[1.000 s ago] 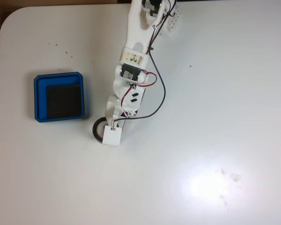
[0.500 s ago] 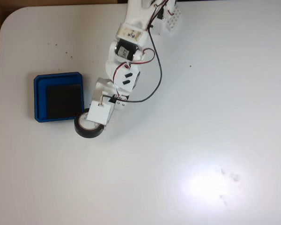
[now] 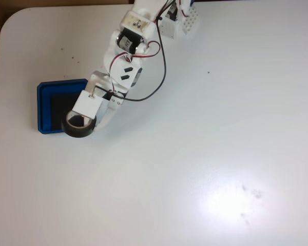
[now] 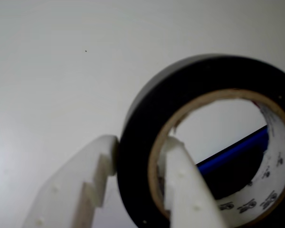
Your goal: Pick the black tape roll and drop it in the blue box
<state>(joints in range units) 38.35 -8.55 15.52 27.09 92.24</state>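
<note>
Hand [image 4: 140, 156] gripping black tape roll [image 4: 147, 128], airborne seemingly.

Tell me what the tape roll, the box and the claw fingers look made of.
Tape roll: smooth black, likely vinyl, on a tan printed core that looks like cardboard. Box: bright blue, probably plastic, with a matte black floor. Claw fingers: matte white plastic, dimpled, possibly printed.

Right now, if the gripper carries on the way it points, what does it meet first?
The gripper, shut on the black tape roll, points toward the blue box. It would probably meet the box's near rim or floor first; its height above is unclear.
</note>
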